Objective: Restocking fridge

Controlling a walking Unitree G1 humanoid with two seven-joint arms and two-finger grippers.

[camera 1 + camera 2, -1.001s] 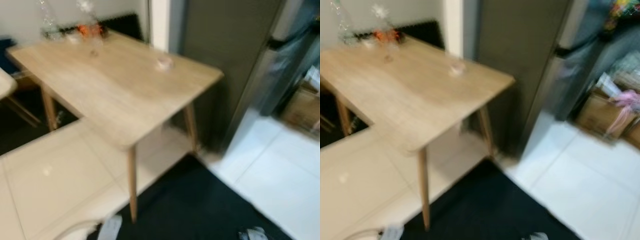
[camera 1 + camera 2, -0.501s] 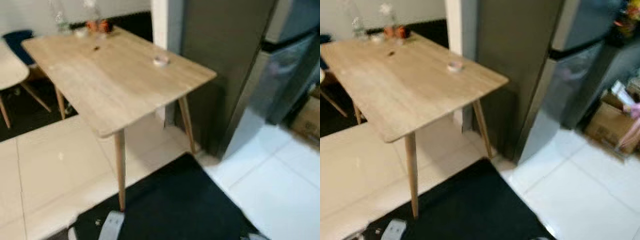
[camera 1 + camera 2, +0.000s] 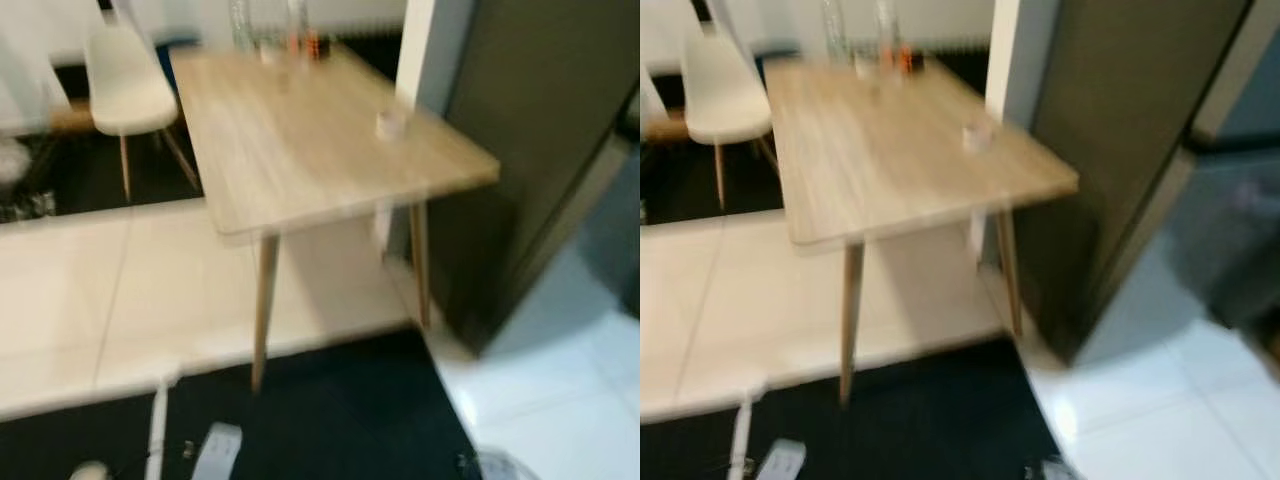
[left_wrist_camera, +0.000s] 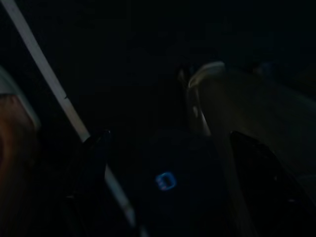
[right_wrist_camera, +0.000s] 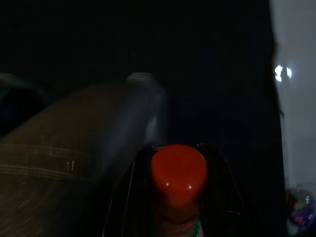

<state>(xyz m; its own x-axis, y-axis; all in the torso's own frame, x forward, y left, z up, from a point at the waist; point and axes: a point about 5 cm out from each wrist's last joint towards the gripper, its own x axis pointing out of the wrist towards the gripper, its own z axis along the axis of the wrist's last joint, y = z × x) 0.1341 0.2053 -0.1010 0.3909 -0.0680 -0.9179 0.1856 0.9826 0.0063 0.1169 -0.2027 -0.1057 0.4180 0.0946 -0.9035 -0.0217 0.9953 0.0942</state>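
The dark grey fridge stands to the right of a wooden table, its doors closed. In the right wrist view my right gripper is shut on a bottle with a red cap, a black finger on each side of its neck. My left gripper hangs in the dark, its two fingers wide apart with nothing between them. At the table's far end stand two clear bottles and an orange item. A small round object lies near the table's right edge.
A white chair stands left of the table. A black mat covers the floor in front of me, with a flat white strip on it. White tiles lie before the fridge. A white pillar rises between table and fridge.
The whole picture has shifted, so the camera has turned: the table now sits more central, the white chair has come into view and less of the fridge front shows. Nothing on the table has moved.
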